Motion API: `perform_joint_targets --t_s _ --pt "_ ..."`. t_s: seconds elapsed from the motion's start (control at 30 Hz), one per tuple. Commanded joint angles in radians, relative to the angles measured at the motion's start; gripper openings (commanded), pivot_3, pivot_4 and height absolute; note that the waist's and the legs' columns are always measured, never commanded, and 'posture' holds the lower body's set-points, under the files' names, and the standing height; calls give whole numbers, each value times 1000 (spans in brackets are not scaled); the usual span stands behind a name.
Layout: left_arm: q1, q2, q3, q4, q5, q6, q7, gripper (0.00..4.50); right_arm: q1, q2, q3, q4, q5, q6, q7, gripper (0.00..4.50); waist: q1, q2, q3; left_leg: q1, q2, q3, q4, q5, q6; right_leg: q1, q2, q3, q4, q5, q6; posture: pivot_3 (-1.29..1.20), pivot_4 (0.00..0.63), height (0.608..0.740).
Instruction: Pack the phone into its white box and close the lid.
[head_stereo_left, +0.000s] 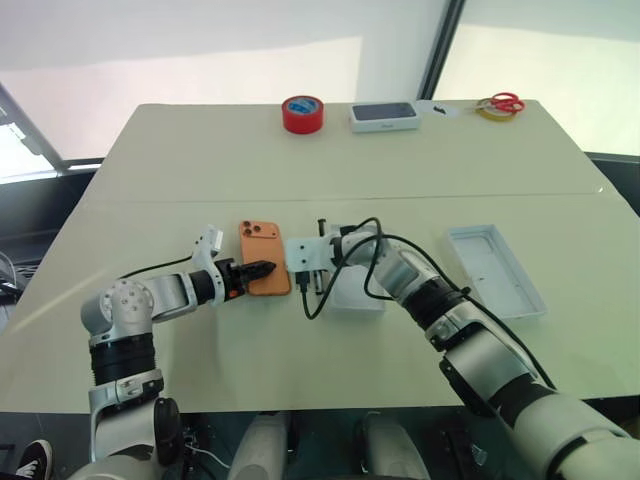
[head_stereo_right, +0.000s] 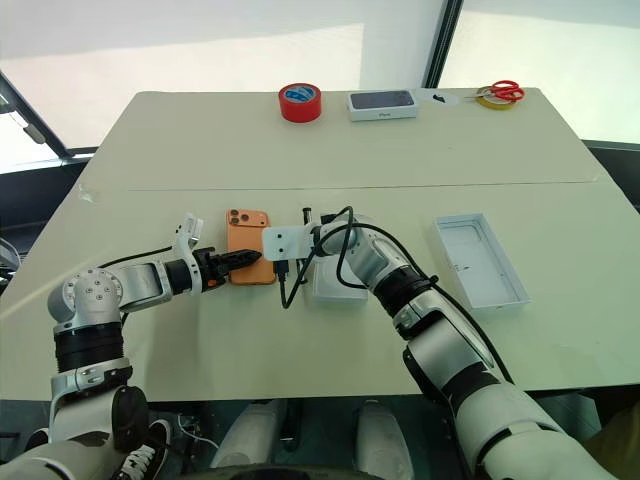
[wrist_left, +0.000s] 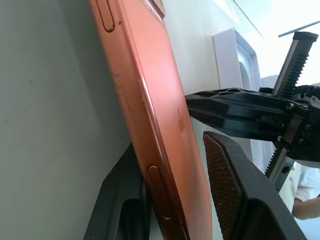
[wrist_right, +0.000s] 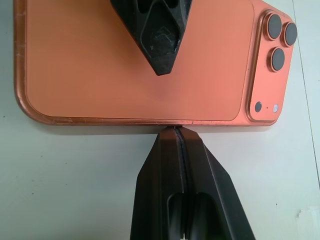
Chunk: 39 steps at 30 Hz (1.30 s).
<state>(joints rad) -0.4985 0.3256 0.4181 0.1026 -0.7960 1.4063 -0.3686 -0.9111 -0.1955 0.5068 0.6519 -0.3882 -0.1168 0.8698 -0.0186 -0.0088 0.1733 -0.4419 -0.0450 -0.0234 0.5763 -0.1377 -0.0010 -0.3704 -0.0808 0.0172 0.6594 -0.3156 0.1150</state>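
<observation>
Left gripper (head_stereo_left: 262, 269) is clamping around the orange phone (head_stereo_left: 263, 257); my pinched-together right gripper (wrist_right: 176, 131) is bracing its edge. Boxing and lidding are waiting.

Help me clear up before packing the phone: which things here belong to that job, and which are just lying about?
Job in hand: phone; white box part right beside it; shallow open white piece further right, probably the lid.

Lying about: red tape roll; box with a dark phone picture; scissors; yellow tape roll.
</observation>
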Motion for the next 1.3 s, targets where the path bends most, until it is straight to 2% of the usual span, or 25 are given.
perform_joint_targets --t_s 0.03,0.07,0.1,0.17,0.2,0.27,0.37,0.43,0.47,0.53,0.6,0.67,0.77,0.87,0.93,1.27,1.3 --pt "20 -13 10 28 2 10 11 1608 9 2 8 -25 0 -10 0 0 0 0 0 0 0 0 0 0 0 0 0 0 0 0 0 0 150 738" --pt "19 -13 14 30 2 6 13 1608 9 2 7 -25 0 -10 0 0 0 0 0 0 0 0 0 0 0 0 0 0 0 0 0 0 150 738" --pt "17 -17 27 36 -7 11 11 1054 9 1 7 -26 0 -9 -1 0 0 0 0 0 0 0 0 0 0 0 0 0 0 0 0 0 150 738" --pt "12 -24 47 43 -14 7 16 227 9 0 5 -28 -1 -9 -4 0 1 -1 -1 0 0 0 0 0 0 0 0 0 0 0 0 0 150 738" --pt "9 -29 61 47 -27 6 16 8 9 -1 2 -29 0 -12 -11 0 0 -1 -1 0 0 0 0 0 0 1 0 0 0 0 0 0 150 738" --pt "2 -42 91 53 -56 17 16 8 14 1 -16 -40 22 -25 -18 0 -1 -1 -1 0 0 0 0 0 0 0 0 0 -1 0 0 0 150 738" --pt "2 -55 127 38 -102 16 -4 8 38 42 -132 -98 171 6 -19 0 0 -2 0 -1 0 -1 0 0 0 0 0 -1 -1 0 0 0 150 738" --pt "15 -51 135 9 -115 3 -9 8 66 52 -254 -191 373 182 88 0 -1 -3 1 -2 0 -1 0 0 0 -1 0 0 -2 0 0 0 150 738" --pt "21 -49 145 -2 -131 9 -15 1 90 35 -306 -249 464 241 142 252 -1 -3 2 -4 0 -1 0 0 0 -2 0 0 -2 0 0 0 150 738" --pt "41 -44 136 -34 -138 -19 -33 0 151 -30 -315 -347 492 241 192 908 0 -3 2 -6 1 -1 -1 0 0 -4 0 0 -2 0 0 0 150 738" --pt "57 -41 125 -56 -141 -43 -48 0 215 -93 -298 -445 496 238 231 2020 2 -3 2 -6 1 -1 -2 0 0 -3 0 -1 -6 0 0 0 150 738" --pt "72 -36 104 -80 -144 -58 -66 0 299 -167 -297 -577 554 285 296 2890 8 -3 1 -6 1 -1 -2 -1 1 -2 -1 -1 -9 0 0 0 150 738" --pt "80 -44 91 -97 -142 -123 -93 0 417 -258 -321 -708 603 294 332 2890 6 -3 2 -11 0 -1 -3 -1 2 -4 -2 0 -11 0 -1 0 150 738" --pt "74 -40 63 -74 -104 -185 -89 0 498 -348 -306 -726 537 188 336 2890 3 -3 2 -20 1 0 -1 -1 2 -11 -1 1 -9 0 -1 0 150 738" --pt "71 -32 36 -61 -88 -213 -93 0 537 -395 -295 -727 516 149 343 2890 7 -3 1 -19 1 0 -1 -1 2 -13 -1 0 -10 0 -2 0 150 738" --pt "56 -22 -24 -55 -99 -246 -108 0 594 -426 -297 -694 523 102 318 2890 11 -4 1 -20 1 0 0 -1 2 -11 -2 0 -11 -1 -5 0 150 738" --pt "54 -23 -24 -56 -101 -246 -107 0 595 -421 -299 -693 531 106 316 2657 11 -4 2 -20 1 0 0 -1 3 -11 -2 0 -11 -1 -5 0 150 738"
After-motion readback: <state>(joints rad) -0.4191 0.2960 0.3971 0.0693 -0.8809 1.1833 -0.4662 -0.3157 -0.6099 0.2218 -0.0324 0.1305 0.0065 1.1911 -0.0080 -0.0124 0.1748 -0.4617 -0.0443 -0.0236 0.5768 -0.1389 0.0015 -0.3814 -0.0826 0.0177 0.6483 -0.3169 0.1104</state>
